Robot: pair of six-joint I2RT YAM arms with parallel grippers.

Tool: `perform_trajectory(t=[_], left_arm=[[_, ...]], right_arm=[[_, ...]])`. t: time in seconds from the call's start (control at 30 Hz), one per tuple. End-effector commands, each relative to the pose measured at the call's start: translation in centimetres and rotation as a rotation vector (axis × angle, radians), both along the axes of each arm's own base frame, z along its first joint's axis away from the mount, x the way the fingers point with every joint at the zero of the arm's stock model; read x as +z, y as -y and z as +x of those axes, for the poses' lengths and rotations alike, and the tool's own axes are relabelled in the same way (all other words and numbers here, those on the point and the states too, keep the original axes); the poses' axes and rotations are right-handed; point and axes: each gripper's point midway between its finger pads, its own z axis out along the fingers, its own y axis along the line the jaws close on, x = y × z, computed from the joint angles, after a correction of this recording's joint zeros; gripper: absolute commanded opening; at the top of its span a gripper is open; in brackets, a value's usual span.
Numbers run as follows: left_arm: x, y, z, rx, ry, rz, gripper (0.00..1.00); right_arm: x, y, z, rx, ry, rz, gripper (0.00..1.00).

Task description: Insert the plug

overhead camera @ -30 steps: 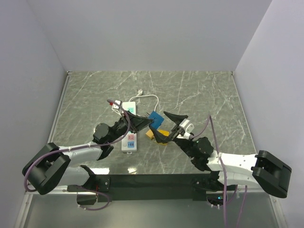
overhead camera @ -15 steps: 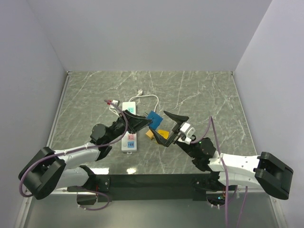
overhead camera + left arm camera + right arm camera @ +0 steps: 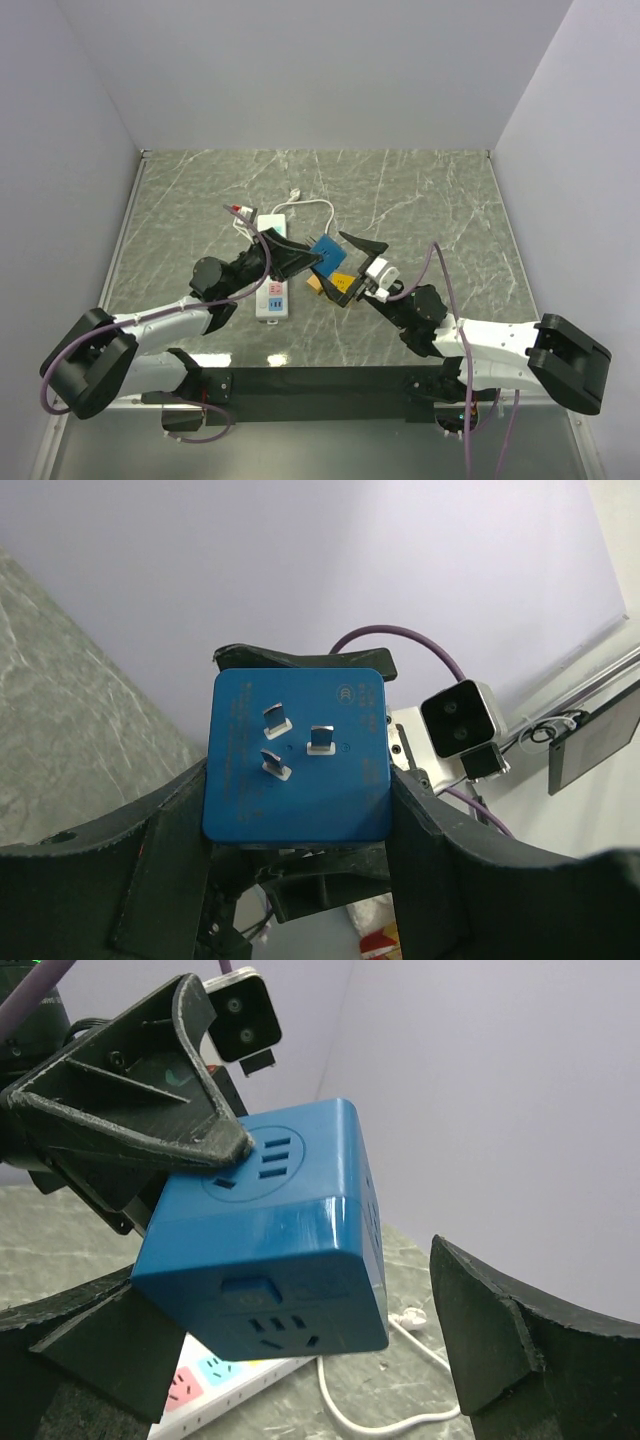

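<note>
between the left jaws, which were closed partway on its two sides, sat the blue cube plug (image 3: 297, 753), up off the tabletop (image 3: 430, 200) with its three metal prongs (image 3: 323, 739) facing the left wrist camera. the right jaws stood spread wide to either side of the cube's socket end, gripping nothing. beneath the left jaws lay the white power strip (image 3: 273, 300), flat on the tabletop.

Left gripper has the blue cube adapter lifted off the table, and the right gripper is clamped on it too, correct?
Almost. The left gripper does hold the blue cube adapter off the table, but the right gripper is open, not clamped: the right wrist view shows its fingers standing wide apart.
</note>
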Motion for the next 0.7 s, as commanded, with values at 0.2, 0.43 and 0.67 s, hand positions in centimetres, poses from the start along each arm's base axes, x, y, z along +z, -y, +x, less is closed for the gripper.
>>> perform_trajectory(t=[0.2,0.43,0.67], left_arm=[[5.0,-0.5,-2.7,-0.088,0.18,-0.119,0.0],[3.9,-0.1,-2.1,-0.085,0.152,-0.092,0.01],[2.2,0.3,-0.9,-0.089,0.109,-0.075,0.16]], right_arm=[[2.0,2.1,0.2,-0.072,0.081,0.05,0.88],[2.5,3.0,-0.9,-0.059,0.117,0.088,0.05],[2.4,3.0,-1.0,-0.052,0.096,0.071,0.0]])
